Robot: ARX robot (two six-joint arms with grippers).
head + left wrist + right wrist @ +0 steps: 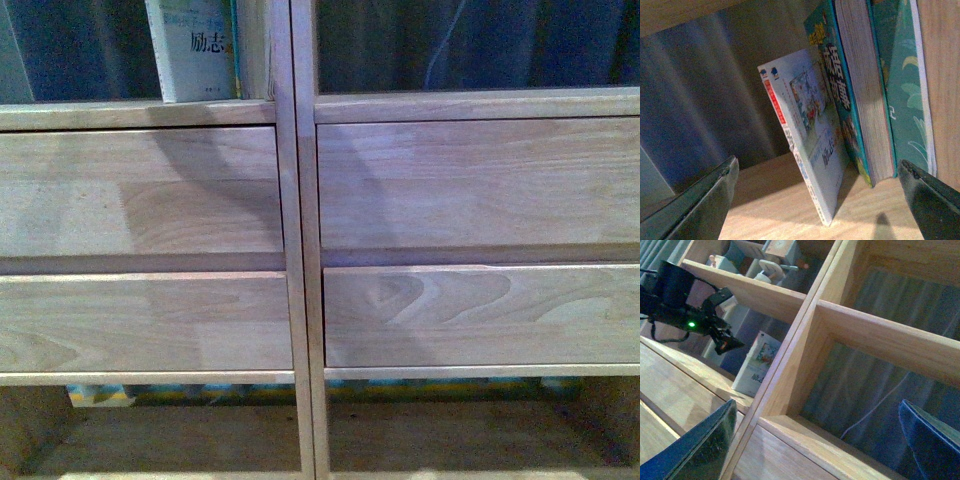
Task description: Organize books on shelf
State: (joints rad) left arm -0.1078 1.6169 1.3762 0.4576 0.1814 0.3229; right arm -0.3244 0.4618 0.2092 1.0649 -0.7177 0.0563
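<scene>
1. The thin white paperback with a colourful picture and black characters (807,135) is seen standing on the light natural-wood shelf (296,250), inside the compartment left of its central upright, tilted against a thicker teal-covered book (850,95) (a green leaf-patterned one (902,100) stands beyond that).
2. The left gripper (817,200) is held spread before the paperback, gripping nothing; the right gripper (820,445) is likewise spread and empty.
3. Placement looks done; straightening the lean is judged outstanding.
</scene>
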